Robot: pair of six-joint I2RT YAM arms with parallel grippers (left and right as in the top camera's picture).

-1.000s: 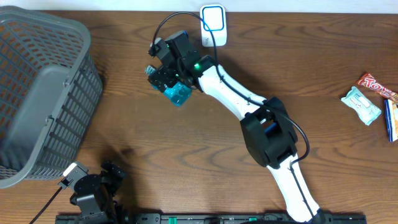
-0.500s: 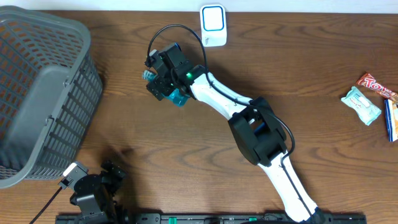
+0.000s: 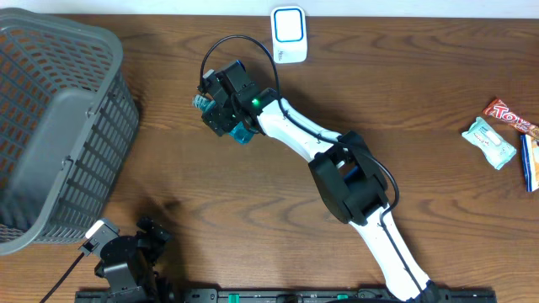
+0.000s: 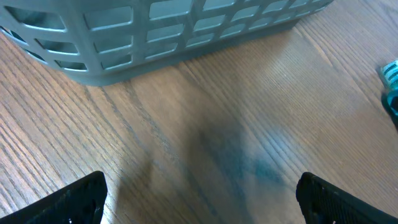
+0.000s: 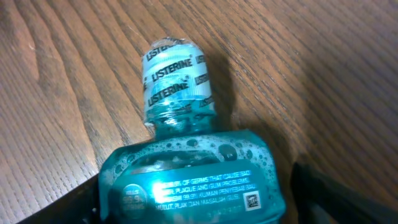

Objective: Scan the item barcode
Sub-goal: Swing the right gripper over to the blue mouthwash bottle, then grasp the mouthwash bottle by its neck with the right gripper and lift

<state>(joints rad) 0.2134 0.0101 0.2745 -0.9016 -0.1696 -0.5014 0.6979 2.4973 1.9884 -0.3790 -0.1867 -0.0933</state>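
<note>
- Overhead: the mouthwash bottle (image 3: pixel 242 132) lies on its side on the table (image 3: pixel 421 67), left of the middle and toward the far edge; its cap end points toward the basket (image 3: pixel 50 126).
- The right pincer (image 3: pixel 221 105) sits over the bottle, at the end of an arm stretched out from the near edge.
- Right wrist view: the pincer's fingers (image 5: pixel 81 202) flank the teal body of the bottle, close against both sides; I cannot tell whether they press on it. The white banded cap (image 5: pixel 177 78) points away from the camera; a printed label faces up.
- The white scanner (image 3: pixel 289 34) rests at the far edge, near the bottle but apart from it.
- The grey basket fills the far left corner.
- The left pincer (image 4: pixel 200 183) hangs near the near left corner, fingers wide and holding nothing; bare wood shows between them.
- Three snack packets (image 3: pixel 491 141) lie by the right edge, well apart from the rest.
</note>
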